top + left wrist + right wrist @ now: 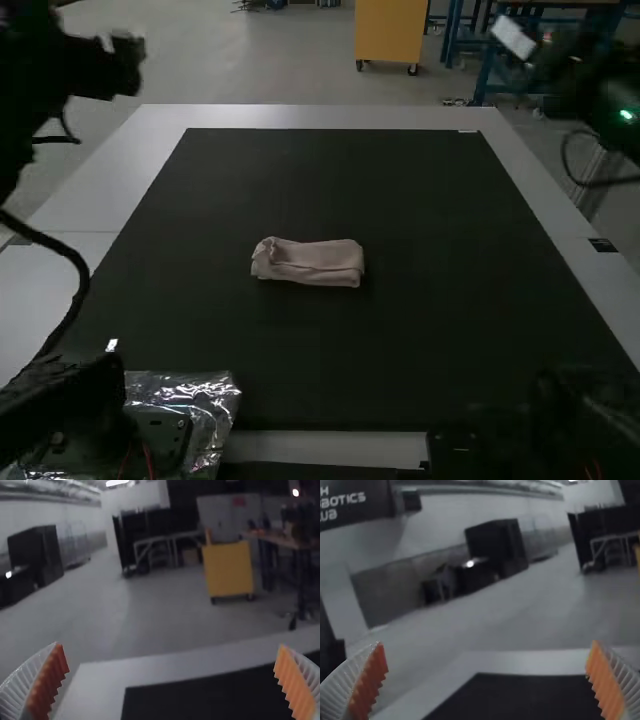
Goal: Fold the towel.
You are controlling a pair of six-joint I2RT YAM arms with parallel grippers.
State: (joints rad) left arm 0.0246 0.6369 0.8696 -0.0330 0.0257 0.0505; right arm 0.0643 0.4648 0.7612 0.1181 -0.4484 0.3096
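The pale pink towel [310, 263] lies near the middle of the black mat, folded into a small, narrow bundle with its long side running across the view. A loose, rounded edge shows at its left end. The left arm's gripper [124, 66] is raised at the upper left of the high view, apart from the towel. At the upper right, the right arm's gripper [514, 38] is also held away from it. In the left wrist view the left gripper [171, 682] has its fingers wide apart with nothing between them. The right gripper [487, 682] stands open and unloaded too.
The black mat [300, 180] covers most of the white table [75, 205]. Crumpled clear plastic [222, 392] lies at the near left, by the left arm's base. A dark cable [70, 262] loops over the table's left side.
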